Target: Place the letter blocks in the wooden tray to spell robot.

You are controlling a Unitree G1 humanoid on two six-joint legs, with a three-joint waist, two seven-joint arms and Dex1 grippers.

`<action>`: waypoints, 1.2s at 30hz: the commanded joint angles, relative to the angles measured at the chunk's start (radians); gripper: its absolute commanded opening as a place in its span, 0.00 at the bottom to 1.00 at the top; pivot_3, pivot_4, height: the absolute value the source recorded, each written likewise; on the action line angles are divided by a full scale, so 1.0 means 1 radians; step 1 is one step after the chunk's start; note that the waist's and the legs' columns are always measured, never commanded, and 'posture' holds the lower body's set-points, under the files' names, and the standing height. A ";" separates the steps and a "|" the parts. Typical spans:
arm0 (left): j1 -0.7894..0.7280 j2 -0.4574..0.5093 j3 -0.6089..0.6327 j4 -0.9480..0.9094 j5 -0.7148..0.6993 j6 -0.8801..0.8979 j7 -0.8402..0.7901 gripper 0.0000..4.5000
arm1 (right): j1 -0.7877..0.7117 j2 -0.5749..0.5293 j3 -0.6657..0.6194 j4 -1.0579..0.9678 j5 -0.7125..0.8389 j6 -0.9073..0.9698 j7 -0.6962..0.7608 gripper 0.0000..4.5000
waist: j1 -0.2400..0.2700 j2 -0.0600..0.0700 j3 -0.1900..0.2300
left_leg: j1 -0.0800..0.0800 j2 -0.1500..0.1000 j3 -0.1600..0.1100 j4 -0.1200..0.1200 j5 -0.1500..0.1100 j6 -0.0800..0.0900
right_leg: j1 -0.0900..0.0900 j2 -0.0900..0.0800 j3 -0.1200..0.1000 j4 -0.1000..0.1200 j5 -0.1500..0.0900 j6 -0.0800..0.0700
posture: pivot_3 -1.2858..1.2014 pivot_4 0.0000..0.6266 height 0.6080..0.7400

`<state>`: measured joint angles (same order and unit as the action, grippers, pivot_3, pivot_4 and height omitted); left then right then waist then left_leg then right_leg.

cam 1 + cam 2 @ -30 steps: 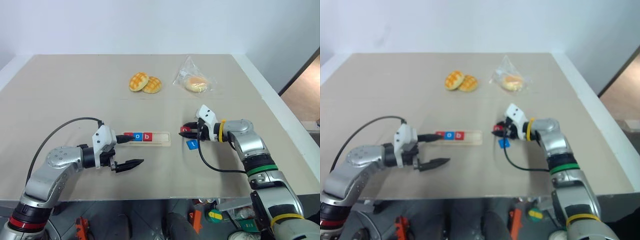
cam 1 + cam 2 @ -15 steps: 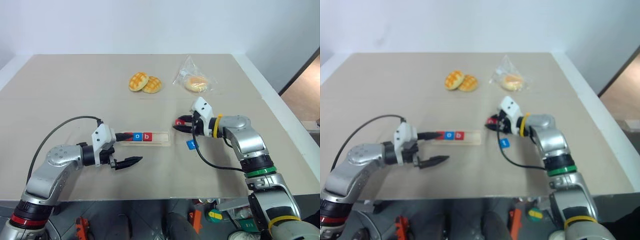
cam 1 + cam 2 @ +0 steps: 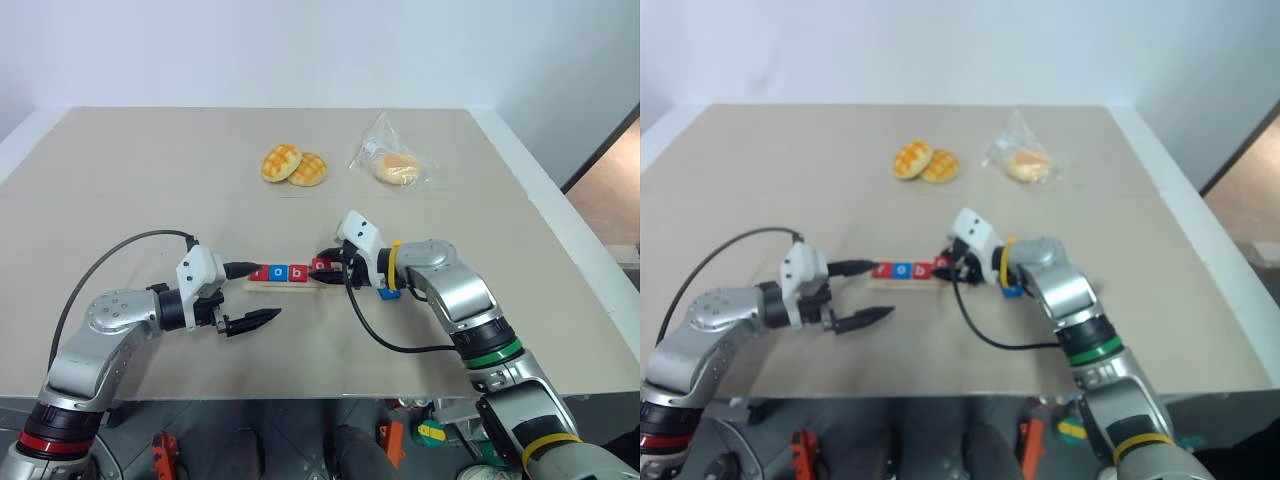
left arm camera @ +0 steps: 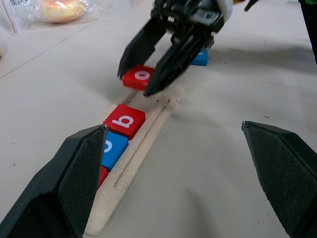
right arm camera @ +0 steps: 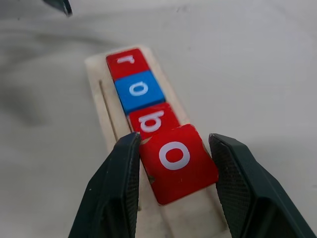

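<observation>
right gripper [image 5: 174, 163] pinching a red square "o" tile [image 5: 177, 159] over the long pale wooden tray [image 5: 101, 97], just beside the red "b" tile [image 5: 151, 120], blue "o" tile [image 5: 139, 89] and red "r" tile [image 5: 126, 61] already lying in it. left gripper [image 4: 178, 163] hovering spread wide near the tray's other end. small blue tile [image 3: 388, 291] lying on the beige table [image 3: 150, 180].

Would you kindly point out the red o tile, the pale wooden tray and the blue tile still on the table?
Red o tile [image 5: 174, 161]: right wrist view, top face.
Pale wooden tray [image 4: 148, 134]: left wrist view, bare groove.
Blue tile [image 4: 200, 57]: left wrist view, visible edge.
</observation>
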<state>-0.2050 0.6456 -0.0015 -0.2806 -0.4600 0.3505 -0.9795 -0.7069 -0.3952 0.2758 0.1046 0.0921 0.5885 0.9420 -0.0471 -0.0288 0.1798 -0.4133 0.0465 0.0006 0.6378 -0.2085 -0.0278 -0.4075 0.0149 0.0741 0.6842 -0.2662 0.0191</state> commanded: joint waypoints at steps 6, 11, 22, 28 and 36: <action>0.004 0.005 0.027 -0.017 -0.004 -0.022 0.012 1.00 | -0.021 0.012 0.003 0.035 -0.008 -0.039 -0.013 0.36 | 0.000 0.000 0.000 | 0.000 0.000 0.000 0.000 0.000 0.000 | 0.000 0.000 0.000 0.000 0.000 0.000 | 0.52 0.24 1.00; 0.008 0.008 0.026 -0.020 -0.001 -0.023 0.012 1.00 | -0.012 0.031 0.004 0.022 -0.004 -0.030 -0.016 0.36 | -0.001 0.000 0.000 | 0.000 0.000 0.000 0.000 0.000 0.000 | 0.000 0.000 0.000 0.000 0.000 0.000 | 0.52 0.24 1.00; -0.001 0.006 0.029 -0.027 -0.004 -0.020 0.021 1.00 | -0.002 0.038 0.013 0.025 -0.012 -0.044 -0.008 0.36 | -0.001 0.000 0.000 | 0.000 0.000 0.000 0.000 0.000 0.000 | 0.000 0.000 0.000 0.000 0.000 0.000 | 0.52 0.24 1.00; -0.011 -0.005 0.042 -0.024 -0.021 -0.024 0.026 1.00 | 0.001 0.038 0.018 0.034 -0.014 -0.057 -0.010 0.36 | -0.001 0.000 0.000 | 0.000 0.000 0.000 0.000 0.000 0.000 | 0.000 0.000 0.000 0.000 0.000 0.000 | 0.52 0.24 1.00; -0.020 -0.021 0.055 -0.035 -0.056 -0.010 0.042 1.00 | 0.003 0.043 0.025 0.048 -0.016 -0.062 -0.018 0.36 | -0.001 0.000 0.000 | 0.000 0.000 0.000 0.000 0.000 0.000 | 0.000 0.000 0.000 0.000 0.000 0.000 | 0.52 0.24 1.00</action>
<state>-0.2103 0.6266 0.0208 -0.2850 -0.4992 0.3490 -0.9440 -0.7026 -0.3547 0.3043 0.1619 0.0726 0.5432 0.9293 -0.0477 -0.0288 0.1798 -0.4135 0.0469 0.0004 0.6376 -0.2086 -0.0279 -0.4077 0.0153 0.0741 0.6841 -0.2662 0.0191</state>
